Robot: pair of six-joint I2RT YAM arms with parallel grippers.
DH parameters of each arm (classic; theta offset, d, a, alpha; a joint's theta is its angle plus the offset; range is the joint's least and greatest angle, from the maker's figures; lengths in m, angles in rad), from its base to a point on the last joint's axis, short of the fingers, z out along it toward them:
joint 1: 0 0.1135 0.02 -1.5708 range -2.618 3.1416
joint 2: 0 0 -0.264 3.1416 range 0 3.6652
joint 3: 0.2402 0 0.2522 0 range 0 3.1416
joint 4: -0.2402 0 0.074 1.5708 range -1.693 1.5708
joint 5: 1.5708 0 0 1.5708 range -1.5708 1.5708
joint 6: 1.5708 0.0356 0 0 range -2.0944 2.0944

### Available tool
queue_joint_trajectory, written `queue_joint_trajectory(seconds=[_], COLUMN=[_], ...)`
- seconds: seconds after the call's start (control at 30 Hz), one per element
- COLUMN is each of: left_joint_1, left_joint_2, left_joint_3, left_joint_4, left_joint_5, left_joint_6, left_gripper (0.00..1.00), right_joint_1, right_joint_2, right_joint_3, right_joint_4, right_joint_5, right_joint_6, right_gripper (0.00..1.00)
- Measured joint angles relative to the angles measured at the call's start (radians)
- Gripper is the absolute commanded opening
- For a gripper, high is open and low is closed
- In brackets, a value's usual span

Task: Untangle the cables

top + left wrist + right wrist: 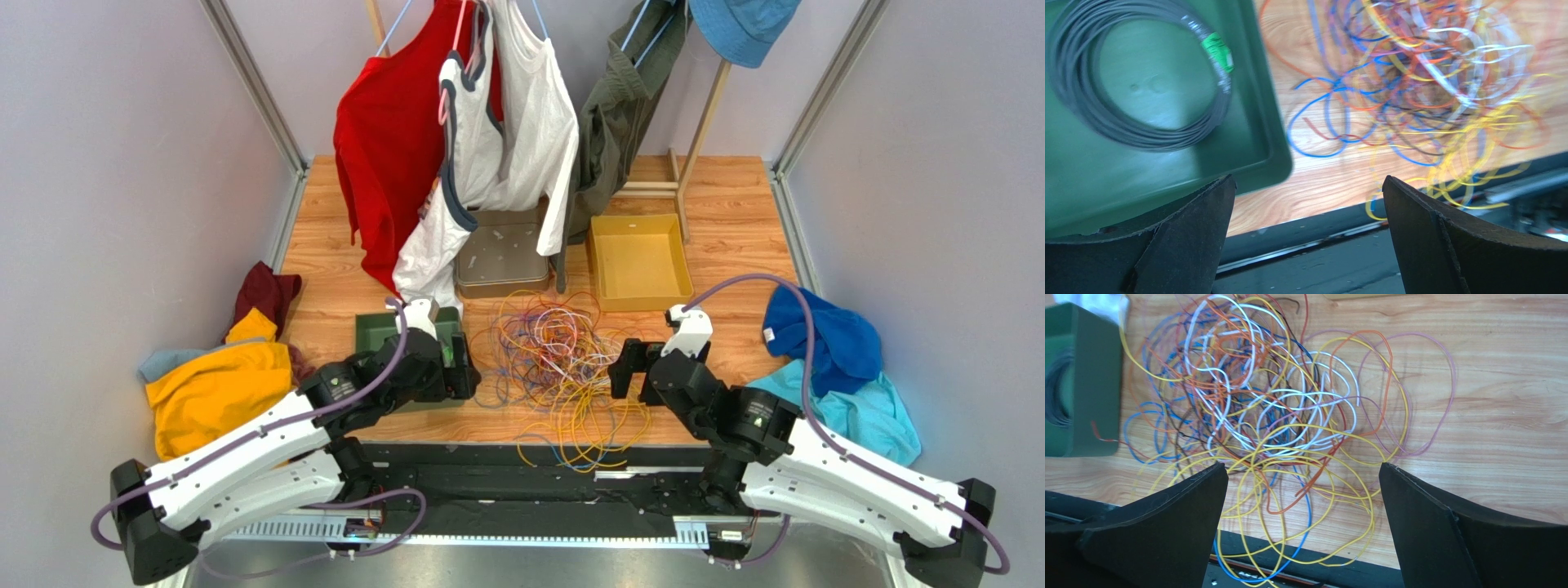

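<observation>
1. Your left gripper [1306, 184] stands wide open with nothing between its fingers. It hangs over the near corner of the green tray [1254, 122], just left of the snarl.
2. Your right gripper [1304, 468] is also spread wide and empty. It sits on the right side of the snarl, pointing in toward it.
3. The cables [558, 355] lie in one loose tangle on the wooden table [736, 208], between your two grippers. No wire runs between either pair of fingers.
4. In the tangle you can pick out orange, white, blue, yellow, purple and black strands, crossing and looping over one another. The white and orange loops crowd the middle, and a purple loop swings out on the right arm's side.
5. Several yellow loops and a blue one spill over the near edge of the table onto the black rail [491, 472].
6. The green tray sits just beside the snarl and holds a grey coil of wire [1082, 116] with a green tag [1217, 52]. The left wrist view is blurred, so you cannot read finer detail there.
7. Beyond the snarl, a grey metal tray [501, 255] and a yellow tray [638, 263] stand side by side.
</observation>
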Motion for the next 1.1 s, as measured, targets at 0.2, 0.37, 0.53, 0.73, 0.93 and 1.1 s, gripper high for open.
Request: queue_joint_trajectory(seconds=[0.2,0.37,0.53,0.73,0.93,1.1], left_joint_1=[0.0,0.0,0.0,0.0,0.0,0.0], left_joint_2=[-0.135,-0.23,-0.243,-0.21,-0.222,-0.258], left_joint_3=[-0.066,-0.115,-0.125,-0.126,-0.14,-0.147], left_joint_4=[0.091,0.114,0.122,0.128,0.128,0.124], left_joint_5=[0.062,0.095,0.104,0.115,0.119,0.12], left_joint_6=[0.001,0.003,0.003,0.003,0.002,0.001], left_gripper=[0.98,0.98,0.98,0.98,0.98,0.98], right_joint_1=[0.0,-0.013,-0.063,-0.139,-0.171,-0.171], right_joint_2=[0.099,0.15,0.207,0.294,0.383,0.385], right_joint_3=[-0.026,-0.058,-0.081,-0.084,-0.084,-0.083], right_joint_4=[0.038,0.049,0.064,0.09,0.107,0.11], right_joint_5=[0.044,0.097,0.111,0.082,0.027,0.002], right_joint_6=[0.007,0.015,0.035,0.037,0.038,0.04], right_gripper=[0.61,0.61,0.59,0.35,0.21,0.48])
